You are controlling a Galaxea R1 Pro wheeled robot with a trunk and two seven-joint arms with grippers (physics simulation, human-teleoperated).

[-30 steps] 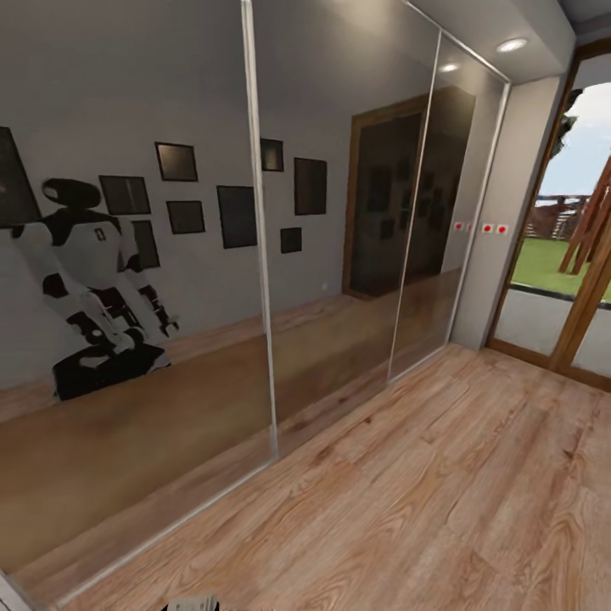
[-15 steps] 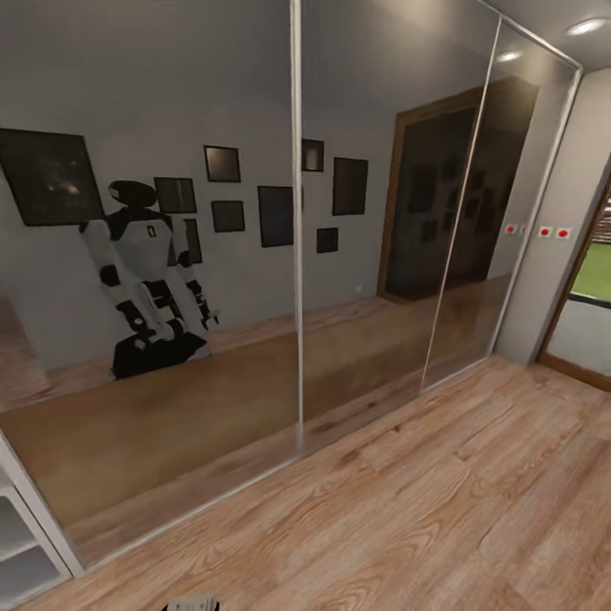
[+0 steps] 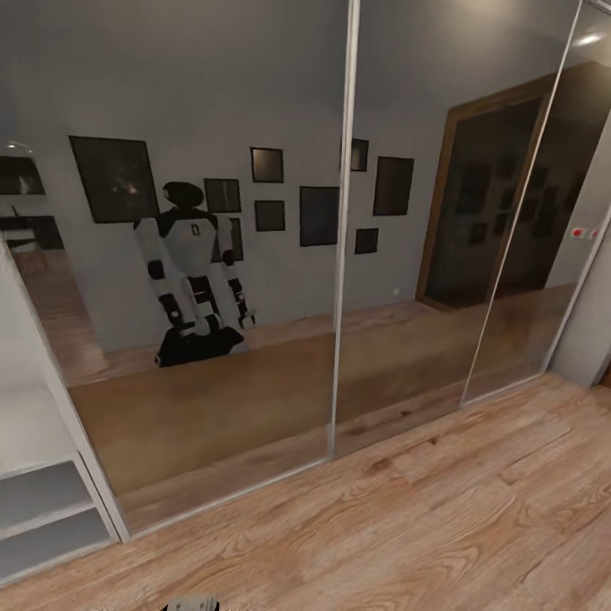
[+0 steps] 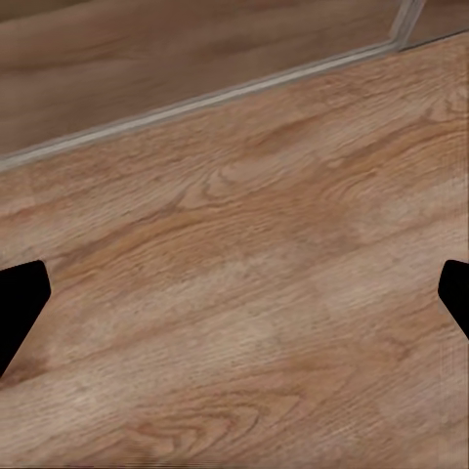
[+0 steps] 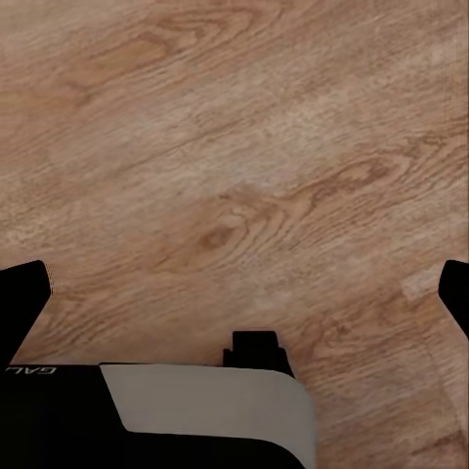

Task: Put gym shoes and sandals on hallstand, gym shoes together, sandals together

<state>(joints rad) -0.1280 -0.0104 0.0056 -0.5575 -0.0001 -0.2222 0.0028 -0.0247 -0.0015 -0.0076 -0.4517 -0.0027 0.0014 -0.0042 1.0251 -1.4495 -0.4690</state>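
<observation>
Both hands, left (image 4: 234, 303) and right (image 5: 234, 293), hang with fingers spread apart above the corridor floor (image 3: 441, 526).

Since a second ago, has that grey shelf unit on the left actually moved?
No. The shelf unit still abuts the mirror door; both slid right together, so the camera turned left.

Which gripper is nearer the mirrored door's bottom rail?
Left, likely: left gripper hangs over floor with the rail just ahead; right gripper faces floor and the robot's base.
</observation>
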